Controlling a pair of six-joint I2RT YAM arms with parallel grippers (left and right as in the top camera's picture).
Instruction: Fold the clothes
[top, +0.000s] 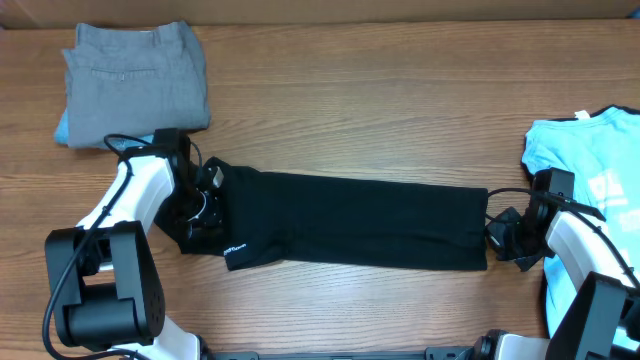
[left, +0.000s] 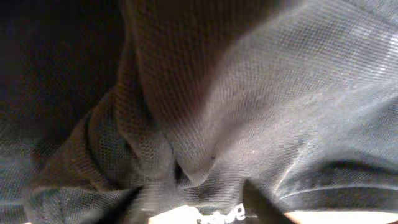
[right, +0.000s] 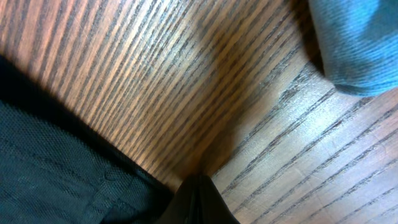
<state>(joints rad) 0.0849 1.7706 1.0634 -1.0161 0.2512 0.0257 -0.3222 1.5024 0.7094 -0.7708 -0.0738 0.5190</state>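
The black T-shirt lies folded into a long strip across the middle of the table, with a small white label near its left end. My left gripper sits over that left end. In the left wrist view black fabric fills the frame, and the gripper stands open, its fingers apart on either side of the white label. My right gripper rests shut and empty on the wood just off the shirt's right hem. The light blue T-shirt lies at the right edge.
Folded grey trousers sit at the back left, with a bit of light blue cloth showing under them. The wooden table shows bare between the trousers and the blue shirt. A corner of the blue shirt lies close to my right gripper.
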